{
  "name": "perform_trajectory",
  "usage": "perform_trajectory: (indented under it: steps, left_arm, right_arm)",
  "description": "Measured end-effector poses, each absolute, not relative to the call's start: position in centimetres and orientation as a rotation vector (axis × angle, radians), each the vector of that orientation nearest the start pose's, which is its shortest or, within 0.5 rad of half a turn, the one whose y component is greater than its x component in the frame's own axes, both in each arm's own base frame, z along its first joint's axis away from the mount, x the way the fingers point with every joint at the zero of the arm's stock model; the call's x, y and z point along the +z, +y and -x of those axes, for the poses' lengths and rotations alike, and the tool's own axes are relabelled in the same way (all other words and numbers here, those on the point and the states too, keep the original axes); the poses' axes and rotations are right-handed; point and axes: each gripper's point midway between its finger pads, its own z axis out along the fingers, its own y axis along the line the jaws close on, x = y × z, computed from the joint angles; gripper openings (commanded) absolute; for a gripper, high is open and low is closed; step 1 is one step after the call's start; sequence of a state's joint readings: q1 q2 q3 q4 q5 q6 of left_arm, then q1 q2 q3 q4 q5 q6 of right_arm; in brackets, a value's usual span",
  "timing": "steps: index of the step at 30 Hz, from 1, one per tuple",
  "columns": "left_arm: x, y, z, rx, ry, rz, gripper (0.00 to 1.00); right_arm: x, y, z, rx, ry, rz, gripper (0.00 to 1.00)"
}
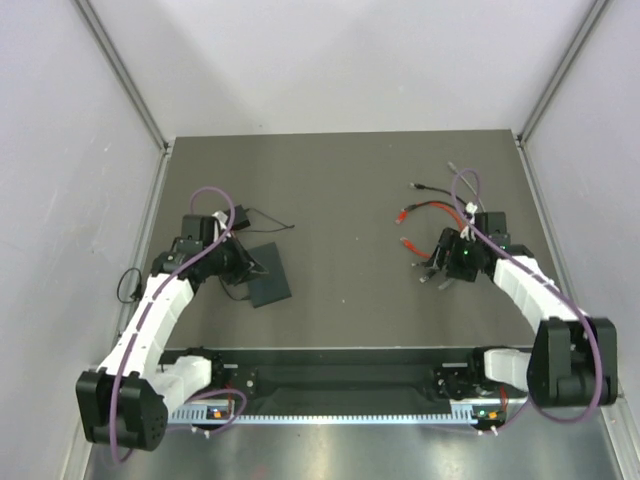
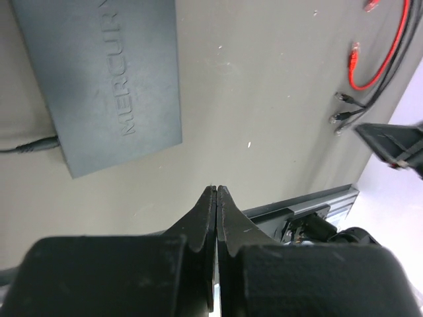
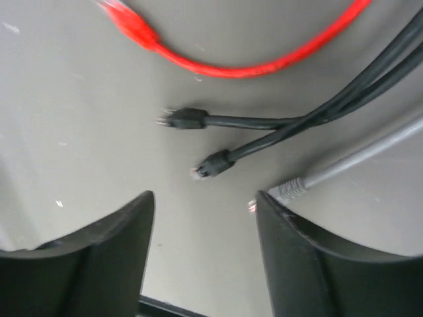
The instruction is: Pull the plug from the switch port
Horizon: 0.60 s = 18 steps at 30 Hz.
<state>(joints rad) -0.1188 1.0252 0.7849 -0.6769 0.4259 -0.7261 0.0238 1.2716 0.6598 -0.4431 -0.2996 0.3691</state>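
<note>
The switch (image 1: 268,276) is a flat dark grey box lying left of centre on the table. In the left wrist view the switch (image 2: 106,79) fills the upper left, with raised lettering on top. A dark plug with its cable (image 2: 36,145) enters the switch's left thin edge. My left gripper (image 2: 216,188) is shut on nothing, well above the switch, not touching it; it also shows in the top view (image 1: 243,268). My right gripper (image 3: 205,198) is open and empty, low over loose cable ends at the right (image 1: 440,272).
Loose cables lie under and beyond the right gripper: a red cable (image 3: 264,63), two black plugs (image 3: 188,119) (image 3: 215,164), and a grey plug (image 3: 291,188) beside the right finger. The red cable also shows from above (image 1: 430,208). A metal rail (image 1: 330,385) runs along the near edge.
</note>
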Motion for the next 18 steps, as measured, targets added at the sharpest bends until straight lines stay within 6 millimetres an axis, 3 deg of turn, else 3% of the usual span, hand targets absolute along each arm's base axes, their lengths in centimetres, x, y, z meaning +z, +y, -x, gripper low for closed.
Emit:
perform_trajectory:
  steps: [1,4,6,9,13,18]
  left_arm:
    - [14.3,-12.5,-23.1,-0.86,2.522,0.594,0.02]
    - [14.3,-12.0,-22.6,-0.817,2.523,0.612,0.04]
    - [14.3,-11.5,-22.3,-0.78,2.52,0.628,0.04]
    - [14.3,-10.5,-21.6,-0.707,2.512,0.668,0.04]
    - [15.1,-9.0,-20.9,-0.616,2.469,0.72,0.02]
    - [18.8,-7.3,-20.9,-0.554,2.304,0.736,0.03]
  right_arm:
    - [5.9,7.2,-26.1,0.518,2.587,-0.329,0.71]
    - [8.4,7.8,-26.3,0.473,2.527,-0.25,0.73]
    - [9.8,9.6,-26.4,0.464,2.506,-0.148,0.73]
    - [12.2,14.4,-26.0,0.526,2.452,0.065,0.72]
    - [14.2,21.3,-24.1,0.665,2.37,0.302,0.62]
    - [15.9,30.7,-22.2,0.801,2.299,0.551,0.62]
